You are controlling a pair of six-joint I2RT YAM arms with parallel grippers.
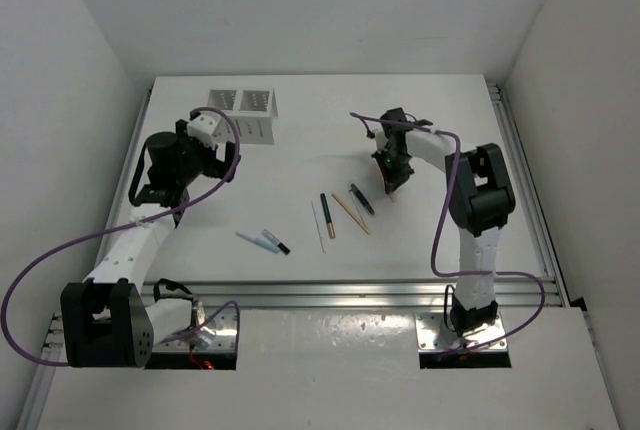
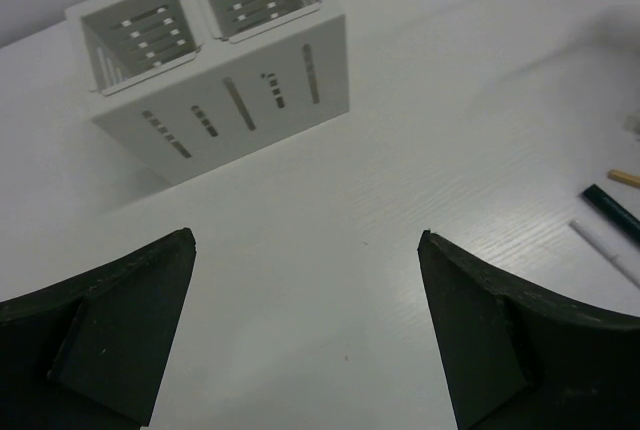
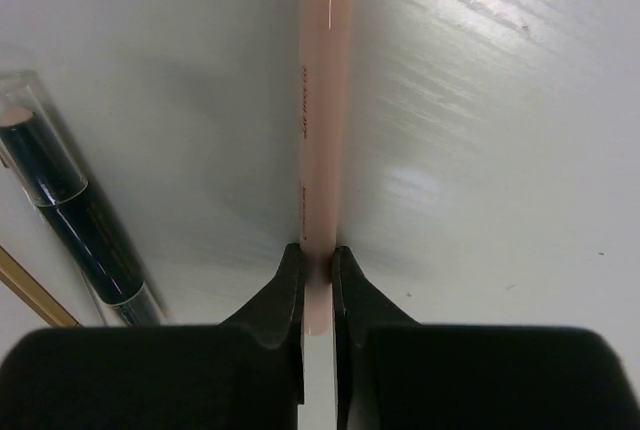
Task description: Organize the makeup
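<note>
1. Top external view:
   - The white slotted box [image 1: 245,110] stands at the far left of the table [image 1: 450,100].
   - The left gripper [image 1: 210,128] hangs just beside the box on its near side. Whether its jaws are apart cannot be told from here.
   - The makeup lies loose in the middle of the table, well apart from the box.
   - From left to right there are a pale blue stick [image 1: 249,239], a black-tipped stick [image 1: 275,243] just beside it, a thin white stick [image 1: 318,225], a dark stick with a gold end [image 1: 327,215], a tan stick [image 1: 350,213] and a black stick [image 1: 361,199].
   - The right gripper [image 1: 392,182] points down at the right end of this row. A pink stick [image 1: 395,196] shows at its tip.

2. Left wrist view:
   - The left gripper [image 2: 305,340] has its two dark fingers [image 2: 110,330] spread wide, with nothing but bare table between them.
   - The box [image 2: 220,80] stands upright beyond them, and both of its compartments look empty.
   - At the right edge lie parts of the dark stick [image 2: 612,212], the thin white stick [image 2: 605,248] and the tip of the tan stick [image 2: 625,177].

3. Right wrist view:
   - The right gripper [image 3: 318,280] has its jaws pressed together on one end of the pink stick [image 3: 322,130]. The stick runs straight out from them over the table.
   - Whether its far end touches the surface cannot be told.
   - To the left lie the black stick [image 3: 75,220], which has a clear cap, and beside it a sliver of the tan stick [image 3: 30,290].
</note>
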